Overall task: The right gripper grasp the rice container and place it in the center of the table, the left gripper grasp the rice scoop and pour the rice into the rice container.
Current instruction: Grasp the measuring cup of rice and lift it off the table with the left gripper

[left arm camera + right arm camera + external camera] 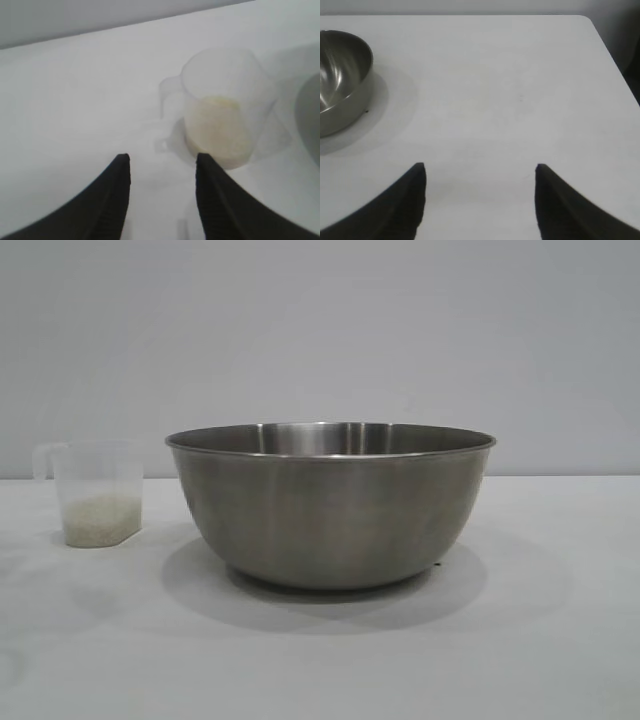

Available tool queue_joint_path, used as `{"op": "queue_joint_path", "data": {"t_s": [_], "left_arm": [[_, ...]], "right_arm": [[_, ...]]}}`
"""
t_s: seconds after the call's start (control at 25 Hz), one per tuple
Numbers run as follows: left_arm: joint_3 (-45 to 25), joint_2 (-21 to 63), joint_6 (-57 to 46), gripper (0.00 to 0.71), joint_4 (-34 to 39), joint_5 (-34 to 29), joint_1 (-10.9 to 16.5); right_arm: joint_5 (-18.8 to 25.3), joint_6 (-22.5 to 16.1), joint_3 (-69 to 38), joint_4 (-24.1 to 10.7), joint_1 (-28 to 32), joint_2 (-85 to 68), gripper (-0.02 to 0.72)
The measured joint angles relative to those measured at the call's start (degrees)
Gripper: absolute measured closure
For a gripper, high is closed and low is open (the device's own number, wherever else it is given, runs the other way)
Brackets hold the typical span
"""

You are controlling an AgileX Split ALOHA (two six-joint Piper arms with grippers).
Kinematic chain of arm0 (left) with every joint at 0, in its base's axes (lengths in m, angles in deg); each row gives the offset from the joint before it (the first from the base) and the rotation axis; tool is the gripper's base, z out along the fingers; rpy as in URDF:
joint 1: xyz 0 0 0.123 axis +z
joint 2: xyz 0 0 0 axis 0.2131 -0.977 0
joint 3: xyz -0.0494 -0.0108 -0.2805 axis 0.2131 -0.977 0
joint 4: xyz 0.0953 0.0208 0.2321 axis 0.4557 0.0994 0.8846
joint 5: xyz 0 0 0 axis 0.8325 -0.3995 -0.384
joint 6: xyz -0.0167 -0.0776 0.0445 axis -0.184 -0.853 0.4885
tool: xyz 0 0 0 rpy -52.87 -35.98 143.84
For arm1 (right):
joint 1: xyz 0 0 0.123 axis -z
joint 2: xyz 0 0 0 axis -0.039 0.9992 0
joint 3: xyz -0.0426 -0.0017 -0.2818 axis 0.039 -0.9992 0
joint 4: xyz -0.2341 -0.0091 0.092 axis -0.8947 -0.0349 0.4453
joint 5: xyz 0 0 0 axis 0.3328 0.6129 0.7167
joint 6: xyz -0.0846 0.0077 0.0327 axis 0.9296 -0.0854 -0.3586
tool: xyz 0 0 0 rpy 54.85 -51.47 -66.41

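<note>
The rice container point(330, 505), a large steel bowl, stands on the white table point(560, 640) in the middle of the exterior view; its edge also shows in the right wrist view point(340, 80). The rice scoop point(95, 492), a frosted plastic cup with rice point(98, 520) in its bottom, stands to the bowl's left. In the left wrist view the scoop point(225, 105) is just ahead of my left gripper point(162, 160), which is open and empty above the table. My right gripper point(480, 170) is open and empty over bare table, apart from the bowl. Neither gripper shows in the exterior view.
The table's far edge and rounded corner point(590, 22) show in the right wrist view. A plain grey wall point(320, 330) stands behind the table.
</note>
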Motion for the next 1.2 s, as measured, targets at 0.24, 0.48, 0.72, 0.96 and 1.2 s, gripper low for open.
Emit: {"op": "queue_joint_path", "data": {"t_s": [0.24, 0.48, 0.72, 0.96, 1.2], "left_arm": [[4.5, -4.1, 0.4, 0.438, 0.0, 0.0, 0.0], [8.5, -7.3, 0.6, 0.438, 0.0, 0.0, 0.0], [10.9, -9.6, 0.6, 0.438, 0.1, 0.0, 0.0], [13.3, -12.1, 1.2, 0.438, 0.1, 0.0, 0.0], [16.6, -14.5, 1.2, 0.438, 0.1, 0.0, 0.0]], "right_arm": [[0.0, 0.0, 0.0, 0.0, 0.0, 0.0, 0.261], [0.0, 0.0, 0.0, 0.0, 0.0, 0.0, 0.261], [0.0, 0.0, 0.0, 0.0, 0.0, 0.0, 0.261], [0.0, 0.0, 0.0, 0.0, 0.0, 0.0, 0.261], [0.0, 0.0, 0.0, 0.0, 0.0, 0.0, 0.261]]}}
